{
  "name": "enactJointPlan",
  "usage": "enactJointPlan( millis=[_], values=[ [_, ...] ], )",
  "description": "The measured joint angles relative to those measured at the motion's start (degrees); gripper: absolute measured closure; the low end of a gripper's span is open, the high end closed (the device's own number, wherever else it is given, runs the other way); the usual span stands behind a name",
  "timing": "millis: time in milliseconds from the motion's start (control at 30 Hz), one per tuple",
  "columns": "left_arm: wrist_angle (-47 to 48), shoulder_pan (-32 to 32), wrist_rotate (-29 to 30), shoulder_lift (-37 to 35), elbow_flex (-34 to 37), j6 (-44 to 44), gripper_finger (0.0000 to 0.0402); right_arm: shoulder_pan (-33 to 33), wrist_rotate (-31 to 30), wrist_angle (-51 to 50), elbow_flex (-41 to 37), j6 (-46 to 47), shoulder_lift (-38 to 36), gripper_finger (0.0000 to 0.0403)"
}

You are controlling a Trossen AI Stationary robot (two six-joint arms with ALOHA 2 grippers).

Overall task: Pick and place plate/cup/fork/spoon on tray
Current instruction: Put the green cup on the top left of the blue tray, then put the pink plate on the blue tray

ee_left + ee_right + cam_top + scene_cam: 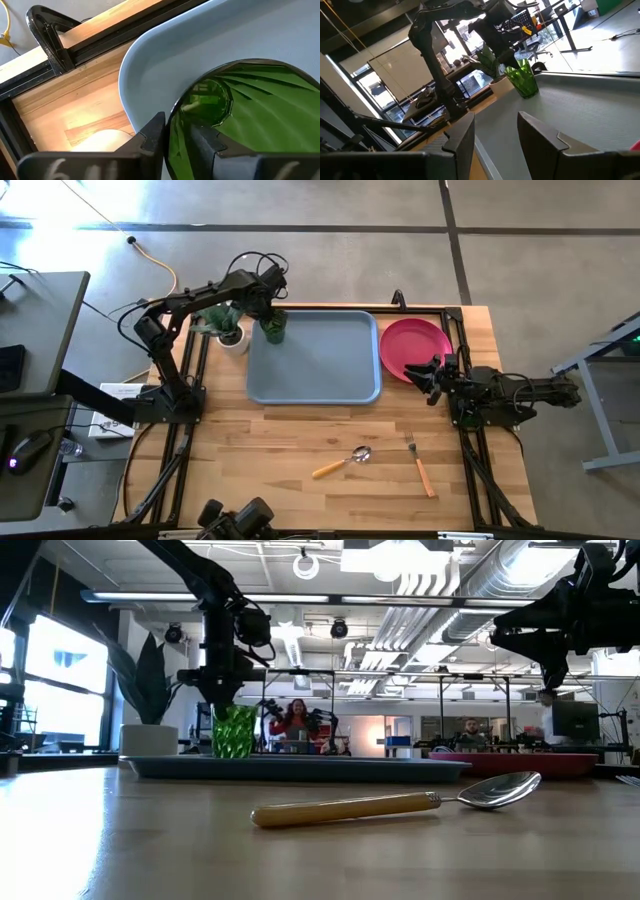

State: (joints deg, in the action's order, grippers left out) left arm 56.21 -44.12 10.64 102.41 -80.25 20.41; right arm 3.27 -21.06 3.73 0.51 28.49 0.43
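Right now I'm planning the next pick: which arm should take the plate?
Likely the right. Its pincer is open at the plate beside the tray. The left pincer grips the cup at the tray's far left corner.

High view: overhead, straight down on whole table (300, 450). Low view: tabletop height, level across, spoon (400, 804) close in front. Left wrist: pressed close on cup (250, 115) at tray (165, 50) corner. Right wrist: looks across tray toward same cup, farther off.
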Motion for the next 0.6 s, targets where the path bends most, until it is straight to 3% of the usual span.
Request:
enactJointPlan(
  millis=[233,600],
  values=[
    [-0.04,0.02,2.13,-0.02,0.0,0.34,0.0311,0.0,0.0,0.0,0.0,0.01,0.0,0.0263],
    [-0.15,0.02,2.33,-0.32,0.0,-0.01,0.0311,0.0,0.0,0.0,0.0,0.02,0.0,0.0263]
  ],
)
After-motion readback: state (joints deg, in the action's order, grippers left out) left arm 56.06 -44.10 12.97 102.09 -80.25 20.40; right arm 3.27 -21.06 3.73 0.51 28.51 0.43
